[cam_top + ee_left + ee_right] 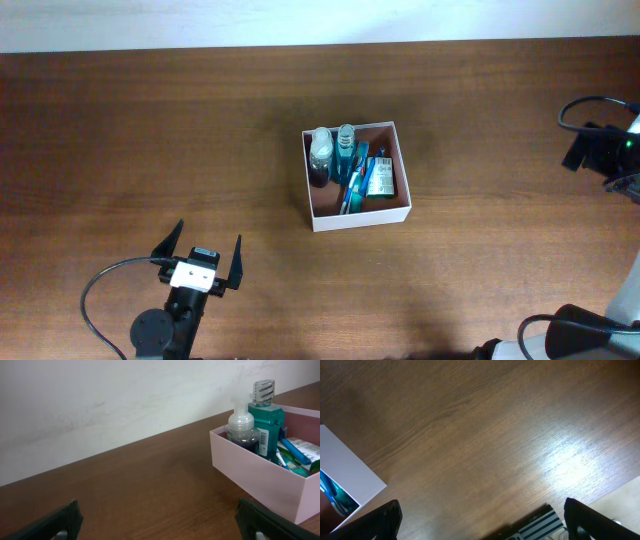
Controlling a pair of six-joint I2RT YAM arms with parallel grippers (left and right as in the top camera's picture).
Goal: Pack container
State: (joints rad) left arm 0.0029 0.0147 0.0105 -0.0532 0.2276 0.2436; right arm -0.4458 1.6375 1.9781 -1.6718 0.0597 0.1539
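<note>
Our left gripper [208, 236] and right gripper [481, 505] gape empty; reaching carelessly, we could knock the square pale pink cardboard container [360, 218] at centre and topple its upright bottles [320, 155].

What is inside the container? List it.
The container holds a pump bottle, a teal bottle, a blue toothbrush and a green-and-white packet. Anything beneath them is covered.
</note>
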